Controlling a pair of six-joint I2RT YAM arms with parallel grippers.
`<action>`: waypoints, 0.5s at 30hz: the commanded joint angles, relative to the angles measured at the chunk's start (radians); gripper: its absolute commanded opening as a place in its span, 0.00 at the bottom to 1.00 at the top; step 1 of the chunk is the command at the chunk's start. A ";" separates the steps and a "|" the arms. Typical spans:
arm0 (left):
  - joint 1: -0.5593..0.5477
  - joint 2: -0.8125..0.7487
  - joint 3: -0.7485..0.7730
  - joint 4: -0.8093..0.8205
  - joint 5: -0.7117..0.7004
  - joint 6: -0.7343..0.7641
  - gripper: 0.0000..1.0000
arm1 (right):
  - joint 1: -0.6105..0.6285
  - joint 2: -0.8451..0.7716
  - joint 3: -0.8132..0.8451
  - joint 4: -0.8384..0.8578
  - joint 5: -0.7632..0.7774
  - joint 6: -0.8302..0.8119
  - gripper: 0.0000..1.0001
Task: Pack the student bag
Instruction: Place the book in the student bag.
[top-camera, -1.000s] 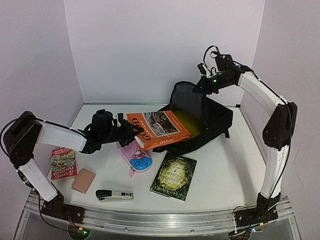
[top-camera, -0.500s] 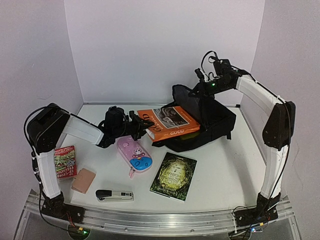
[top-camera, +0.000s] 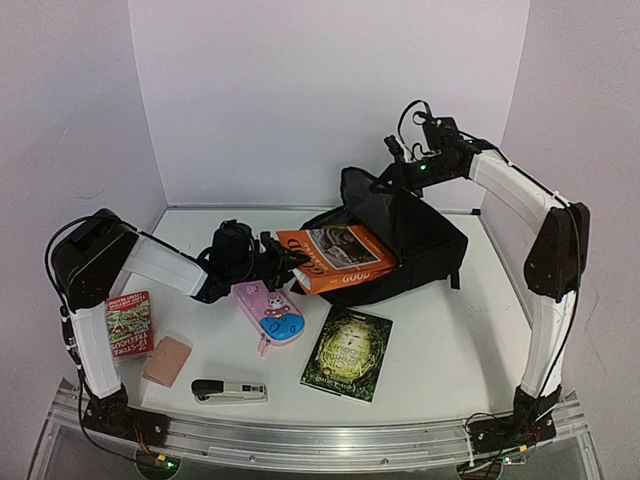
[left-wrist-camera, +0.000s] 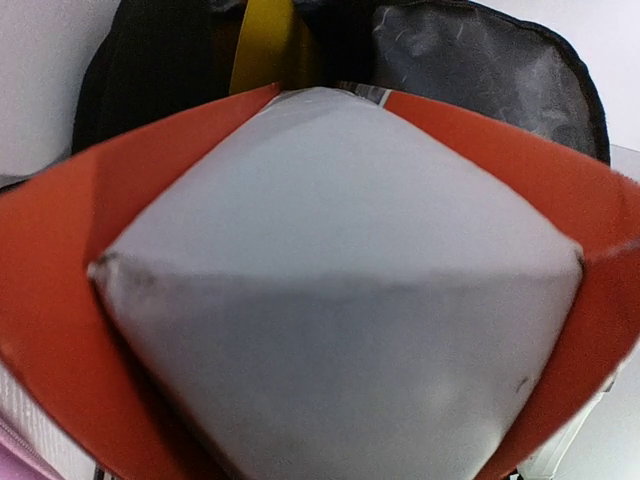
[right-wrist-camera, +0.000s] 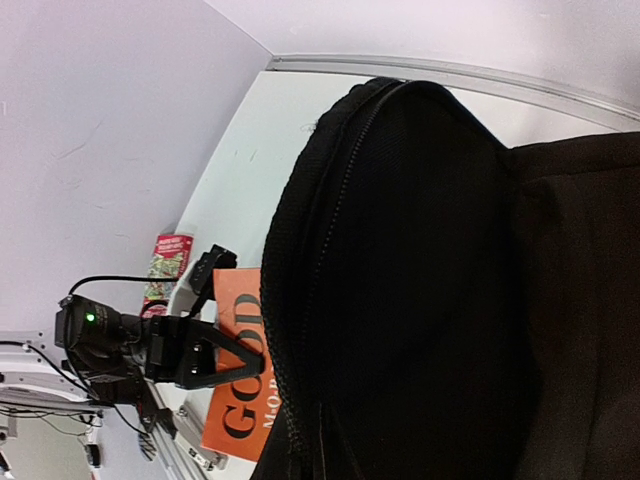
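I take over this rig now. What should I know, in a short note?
Left hand: shut on the orange book, whose far end lies in the mouth of the student bag.
Right hand: seems to hold the bag's flap up.
Done: book partly in.
To do: push it in, then pack the pink pencil case, dark book, stapler, red booklet and pink pad from the table.

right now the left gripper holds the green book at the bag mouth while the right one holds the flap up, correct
Wrong colour: the left gripper holds the orange book at the mouth of the student bag, as the top external view shows. The right gripper does hold the flap up.
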 joint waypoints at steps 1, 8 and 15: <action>-0.001 0.049 0.149 0.010 0.019 0.038 0.01 | 0.010 -0.087 -0.011 0.116 -0.114 0.074 0.00; -0.003 0.356 0.576 0.003 0.106 0.011 0.05 | 0.010 -0.110 -0.035 0.133 -0.114 0.076 0.00; -0.024 0.486 0.855 -0.270 0.056 0.105 0.14 | 0.009 -0.104 -0.056 0.149 -0.132 0.097 0.00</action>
